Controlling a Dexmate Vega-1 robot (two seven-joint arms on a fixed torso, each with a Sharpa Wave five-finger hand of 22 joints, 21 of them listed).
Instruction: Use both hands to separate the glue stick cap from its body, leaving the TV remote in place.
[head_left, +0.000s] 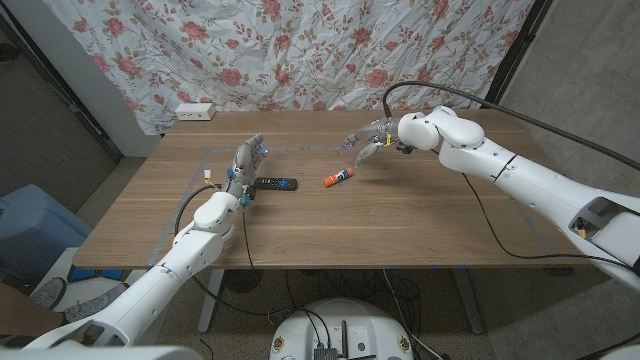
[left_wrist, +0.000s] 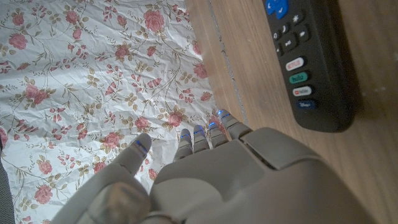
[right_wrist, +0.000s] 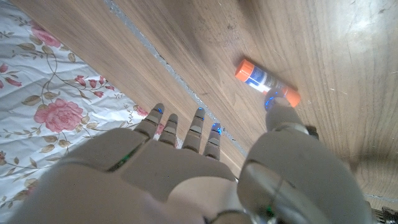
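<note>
Wood-grain table (head_left: 400, 225), brown and wide, stands before a crumpled floral curtain (head_left: 300, 45) with a white power strip (head_left: 194, 112) at its far left corner. The glue stick (head_left: 339, 177), orange-capped, lies on its side near the table's middle, with the black TV remote (head_left: 276, 183) just to its left, the two apart. The left hand (head_left: 243, 168) stands beside the remote's left end, fingers straight and spread, holding nothing. The right hand (head_left: 369, 141) hovers just beyond and right of the glue stick, fingers apart and curved downward, empty; in its wrist view the thumb tip (right_wrist: 275, 106) sits close by the stick's end. Bare wood stretches broadly across the near half and right side.
</note>
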